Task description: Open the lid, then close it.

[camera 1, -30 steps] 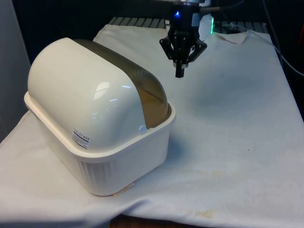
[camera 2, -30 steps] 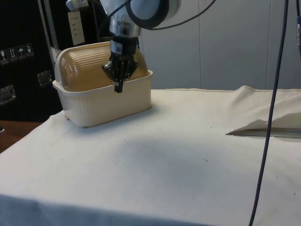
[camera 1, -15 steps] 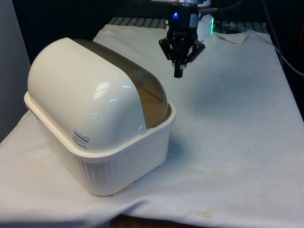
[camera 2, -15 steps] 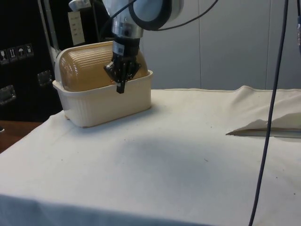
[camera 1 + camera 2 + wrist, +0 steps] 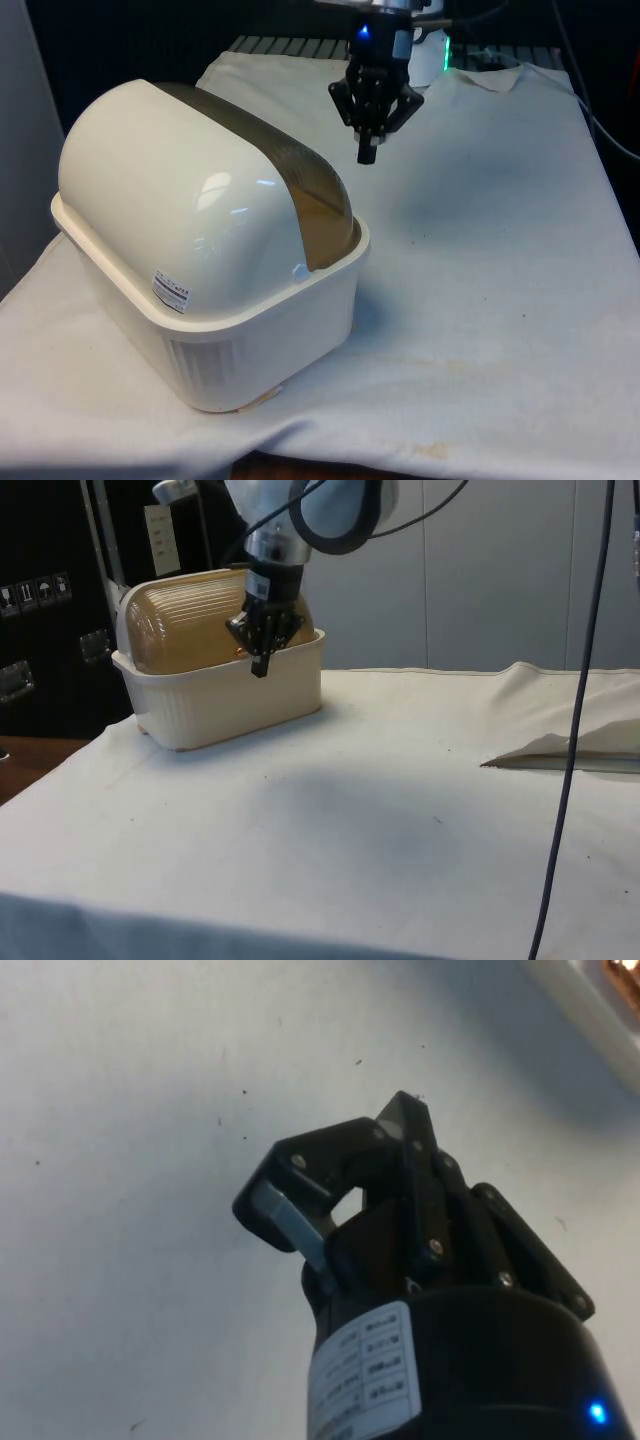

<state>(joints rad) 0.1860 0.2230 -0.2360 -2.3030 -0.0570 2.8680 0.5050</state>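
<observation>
Here's the cream plastic bread box, sitting on the white-clothed table over at the front view's left, its ribbed base carrying a domed top. The translucent amber roll-top lid is down, shut over the opening, curving from the crown of the dome to the rim of the base. In the side view that lid shows its fine horizontal ribs, and whatever may be inside the box can't be made out through it.

There's a small white sticker on the rounded cream end of the box, with dark printed lines on it, but the print is too small to read. Another white label wraps the gripper's body in the wrist view, also with rows of print that can't be read.

Now the black two-finger gripper hangs in the air beyond the box, pointing down, clear of the lid and clear of the cloth. From the side it sits in front of the box's right half, level with the rim. The jaws are pressed together, tips meeting in a single point, pinching nothing; the wrist view has them closed over bare cloth, with a pale edge of the box at one corner.
</observation>
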